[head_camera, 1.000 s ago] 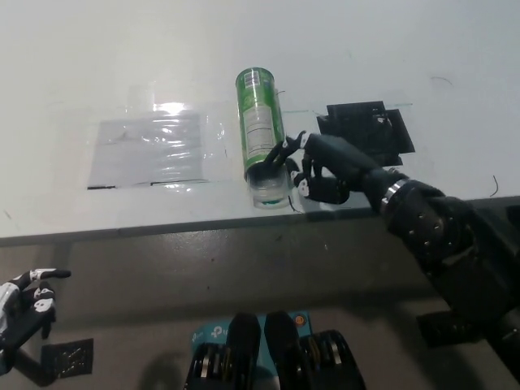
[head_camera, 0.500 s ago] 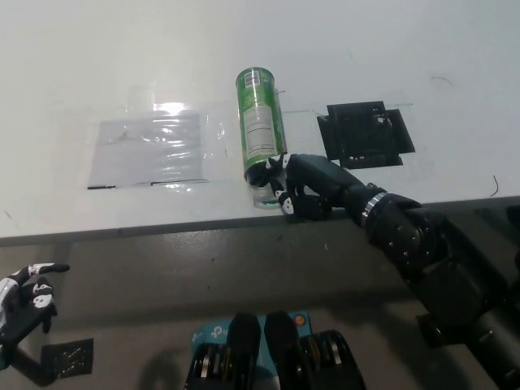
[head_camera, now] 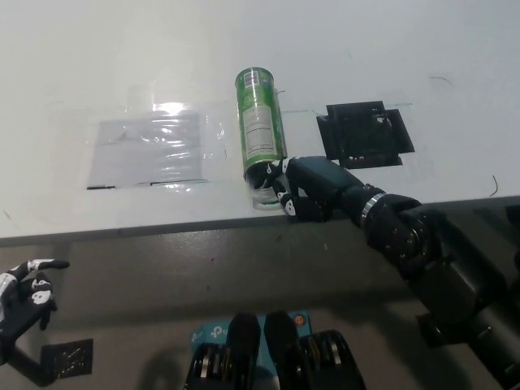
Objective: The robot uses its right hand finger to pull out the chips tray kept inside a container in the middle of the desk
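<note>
So the green can (head_camera: pixel 260 126) is lying on its side in the middle of the white desk (head_camera: pixel 390 49), with its closed end pointing away and its open mouth facing the near edge. A clear tray (head_camera: pixel 266 193) pokes out of that mouth a little, almost at the desk's edge. The black right hand (head_camera: pixel 305 188) sits right at the opening, fingers (head_camera: pixel 280 180) curled in against the tray end, though whether they actually grip it is hard to tell. A black square mat (head_camera: pixel 366 134) lies to the right of the can, and a shiny plastic sheet (head_camera: pixel 150 150) lies to its left. The white left hand (head_camera: pixel 24 292) rests low at the near left, off the desk, fingers loosely apart and holding nothing.
</note>
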Available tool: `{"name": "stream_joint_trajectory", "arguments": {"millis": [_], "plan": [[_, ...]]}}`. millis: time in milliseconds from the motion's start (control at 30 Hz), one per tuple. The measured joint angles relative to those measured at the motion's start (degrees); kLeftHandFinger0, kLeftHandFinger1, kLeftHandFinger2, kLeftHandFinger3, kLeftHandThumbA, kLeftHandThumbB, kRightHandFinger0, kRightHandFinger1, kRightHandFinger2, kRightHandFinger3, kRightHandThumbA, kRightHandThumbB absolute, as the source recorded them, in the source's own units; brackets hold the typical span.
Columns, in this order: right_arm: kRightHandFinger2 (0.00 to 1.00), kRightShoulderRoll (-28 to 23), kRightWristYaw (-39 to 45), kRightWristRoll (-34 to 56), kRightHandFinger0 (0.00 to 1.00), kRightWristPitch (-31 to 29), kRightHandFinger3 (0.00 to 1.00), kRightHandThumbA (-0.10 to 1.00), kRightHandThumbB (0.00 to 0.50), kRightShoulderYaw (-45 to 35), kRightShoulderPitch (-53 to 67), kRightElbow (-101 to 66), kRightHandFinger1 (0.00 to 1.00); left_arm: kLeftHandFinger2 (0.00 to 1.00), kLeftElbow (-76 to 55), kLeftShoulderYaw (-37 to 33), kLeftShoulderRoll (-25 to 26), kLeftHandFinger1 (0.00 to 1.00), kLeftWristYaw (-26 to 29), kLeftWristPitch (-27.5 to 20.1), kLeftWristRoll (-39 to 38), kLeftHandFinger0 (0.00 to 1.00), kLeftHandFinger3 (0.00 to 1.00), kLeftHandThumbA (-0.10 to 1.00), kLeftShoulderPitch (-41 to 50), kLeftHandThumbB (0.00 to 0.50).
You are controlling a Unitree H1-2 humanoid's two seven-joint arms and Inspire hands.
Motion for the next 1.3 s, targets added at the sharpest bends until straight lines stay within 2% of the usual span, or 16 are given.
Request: {"name": "stream_joint_trajectory", "arguments": {"millis": [67, 133, 233, 267, 300, 333, 367, 400, 433, 467, 567, 633, 733, 933, 1133, 1300], "plan": [[0.62, -0.1, 0.0, -0.1, 0.15, -0.2, 0.70, -0.10, 0.146, 0.0, 0.0, 0.0, 0.28, 0.20, 0.0, 0.0, 0.0, 0.15, -0.1, 0.1, 0.0, 0.16, 0.56, -0.03, -0.1, 0.077], [0.65, -0.1, 0.0, -0.2, 0.24, -0.7, 0.71, -0.10, 0.132, 0.0, 0.3, -0.1, 0.35, 0.20, 0.0, 0.0, 0.0, 0.15, -0.1, 0.2, 0.0, 0.16, 0.57, -0.04, -0.2, 0.068], [0.69, 0.0, 0.6, 0.1, 0.26, -0.8, 0.69, -0.10, 0.120, -0.3, 1.7, -1.2, 0.37, 0.20, 0.0, 0.0, 0.0, 0.15, -0.1, 0.3, 0.0, 0.16, 0.58, -0.06, -0.4, 0.056], [0.72, 0.1, 0.8, 0.5, 0.31, -0.8, 0.70, -0.10, 0.124, -0.7, 2.4, -1.9, 0.44, 0.19, 0.0, 0.1, 0.0, 0.15, -0.1, 0.3, 0.0, 0.15, 0.57, -0.05, -0.4, 0.061], [0.70, 0.2, 1.0, 0.7, 0.27, -0.8, 0.69, -0.10, 0.134, -0.8, 2.8, -2.3, 0.40, 0.19, 0.0, 0.1, 0.0, 0.14, -0.1, 0.3, 0.0, 0.15, 0.57, -0.05, -0.5, 0.070], [0.72, 0.1, 1.4, 0.9, 0.23, -0.8, 0.72, -0.10, 0.111, -1.0, 4.2, -3.8, 0.38, 0.19, 0.0, 0.1, 0.0, 0.15, -0.2, 0.3, 0.0, 0.15, 0.56, -0.03, -0.6, 0.078], [0.71, 0.0, 1.6, 1.0, 0.13, -0.7, 0.74, -0.10, 0.122, -1.1, 5.3, -5.1, 0.29, 0.18, 0.0, 0.1, 0.0, 0.14, -0.1, 0.3, 0.0, 0.15, 0.57, -0.04, -0.7, 0.074], [0.70, -0.1, 1.7, 0.9, 0.18, -0.6, 0.75, -0.10, 0.126, -1.0, 6.3, -6.6, 0.34, 0.19, 0.0, 0.2, 0.0, 0.15, -0.2, 0.3, 0.0, 0.16, 0.57, -0.03, -0.7, 0.074], [0.67, -0.3, 1.8, 0.7, 0.12, -0.5, 0.74, -0.10, 0.143, -0.9, 7.4, -7.9, 0.27, 0.19, 0.0, 0.2, 0.1, 0.16, -0.2, 0.3, 0.0, 0.17, 0.58, -0.03, -0.7, 0.078], [0.66, -0.5, 1.9, 0.6, 0.07, -0.4, 0.74, -0.10, 0.129, -0.8, 8.3, -9.1, 0.24, 0.21, 0.0, 0.2, 0.1, 0.16, -0.1, 0.3, 0.0, 0.17, 0.57, -0.04, -0.7, 0.069], [0.64, -1.1, 2.1, 0.5, 0.11, 0.3, 0.72, -0.10, 0.132, -0.8, 10.5, -12.1, 0.27, 0.21, 0.0, 0.3, 0.1, 0.16, -0.2, 0.4, 0.0, 0.17, 0.58, -0.04, -0.7, 0.068], [0.68, -1.2, 2.2, 0.4, 0.22, 0.6, 0.74, -0.10, 0.127, -0.9, 11.5, -13.1, 0.38, 0.22, 0.0, 0.3, 0.1, 0.17, -0.2, 0.4, 0.0, 0.18, 0.58, -0.03, -0.7, 0.084], [0.71, -1.3, 2.3, 0.5, 0.32, 1.4, 0.78, -0.10, 0.125, -1.1, 12.9, -15.1, 0.44, 0.22, 0.0, 0.3, 0.2, 0.17, -0.2, 0.5, 0.0, 0.18, 0.59, -0.03, -0.7, 0.066], [0.69, -1.6, 3.0, 0.5, 0.25, 2.2, 0.77, -0.10, 0.118, -1.2, 14.8, -17.3, 0.38, 0.21, 0.0, 0.3, 0.2, 0.17, -0.2, 0.5, 0.0, 0.18, 0.57, -0.04, -0.8, 0.060], [0.70, -1.8, 4.2, 0.4, 0.26, 4.1, 0.77, -0.10, 0.119, -1.2, 15.1, -19.2, 0.39, 0.21, 0.0, 0.3, 0.2, 0.17, -0.2, 0.6, 0.0, 0.19, 0.58, -0.04, -0.8, 0.068], [0.67, -2.0, 4.7, 0.5, 0.18, 5.1, 0.76, -0.10, 0.118, -1.3, 15.9, -20.1, 0.32, 0.20, 0.0, 0.3, 0.2, 0.16, -0.2, 0.7, 0.0, 0.18, 0.57, -0.05, -0.8, 0.075]]}}
